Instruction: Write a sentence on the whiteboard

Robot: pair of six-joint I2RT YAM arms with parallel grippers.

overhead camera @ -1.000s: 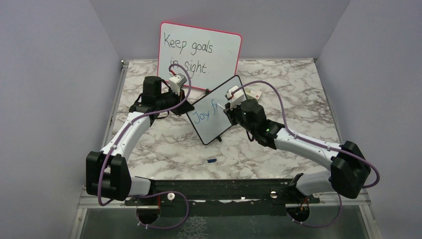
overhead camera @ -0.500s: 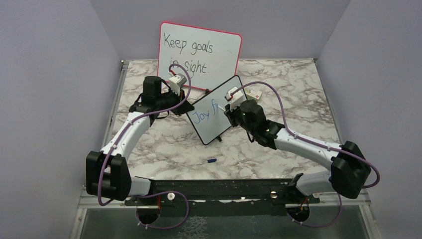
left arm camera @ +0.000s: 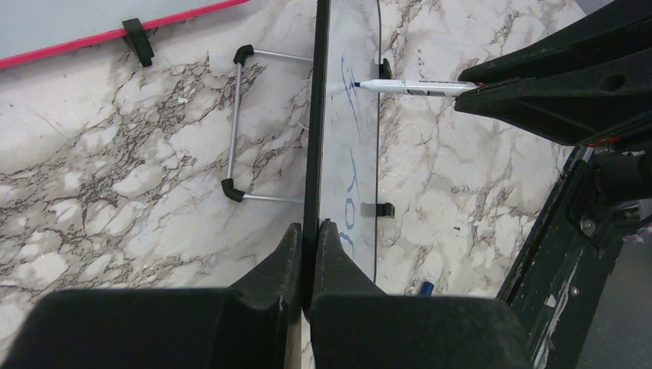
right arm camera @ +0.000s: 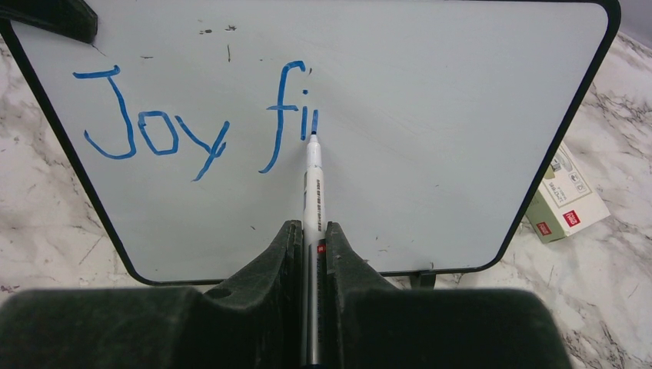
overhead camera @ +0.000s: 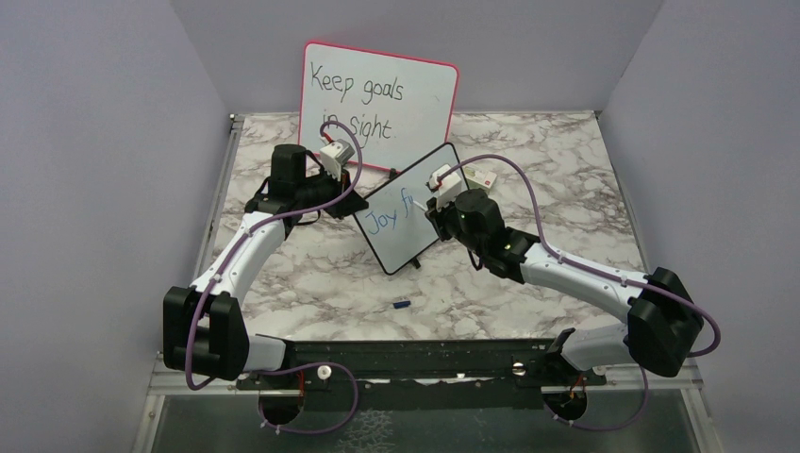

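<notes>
We find the sentence [right arm camera: 192, 127] on the whiteboard [right arm camera: 461, 115] a little longer than a second ago: right of the "f" stand fresh blue strokes, where the marker [right arm camera: 312, 181] now touches.

Leaning at the middle of the table's [overhead camera: 528, 151] far edge: a larger whiteboard [overhead camera: 415, 118]. Just before it, near the table's centre, upright and turned diagonally: the whiteboard [overhead camera: 410, 236], left edge pinched in the left gripper [left arm camera: 311, 229]. On its face, toward the left, the sentence [right arm camera: 154, 134]; touching the face at the end of those letters, the tip of a marker [right arm camera: 313, 184] clamped in the right gripper [right arm camera: 311, 231]. Behind the whiteboard, flat on the table, a wire stand [left arm camera: 234, 123]. Beyond its right edge, a small box [right arm camera: 565, 204]. Toward the near edge, before the whiteboard, a marker cap [overhead camera: 401, 304].
</notes>
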